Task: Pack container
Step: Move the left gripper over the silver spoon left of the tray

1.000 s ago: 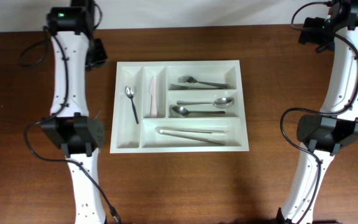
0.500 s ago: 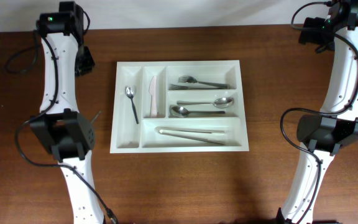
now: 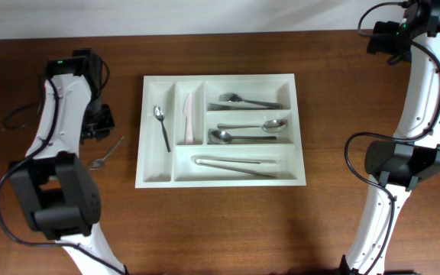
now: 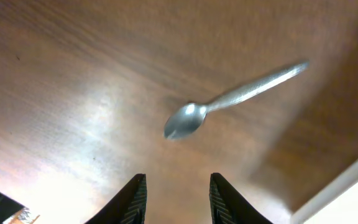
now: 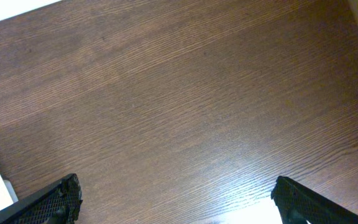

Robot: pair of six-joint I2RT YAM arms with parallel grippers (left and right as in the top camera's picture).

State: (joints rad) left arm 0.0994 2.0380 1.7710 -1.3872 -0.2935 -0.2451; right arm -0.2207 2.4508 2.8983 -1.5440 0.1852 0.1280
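The container, a white cutlery tray (image 3: 218,77), lies mid-table holding a small spoon (image 3: 161,122), a white knife (image 3: 188,118), forks (image 3: 243,101), two spoons (image 3: 254,126) and tongs (image 3: 235,164). A loose metal spoon (image 3: 107,153) lies on the wood left of the tray. My left gripper (image 3: 98,122) hovers just behind it. In the left wrist view that spoon (image 4: 229,102) lies ahead of my left gripper (image 4: 176,180), whose jaws stand partly open with nothing between them. My right gripper (image 3: 384,38) is at the back right; its jaws (image 5: 176,186) are wide open over bare wood.
The tray's corner (image 4: 353,202) shows at the lower right of the left wrist view. The table's back edge (image 3: 220,32) runs behind the tray. Both arm bases stand near the front, left (image 3: 56,198) and right (image 3: 403,164).
My left arm has swung from the back of the table toward the front left, and its gripper now hangs by the loose spoon. The right arm has not moved.
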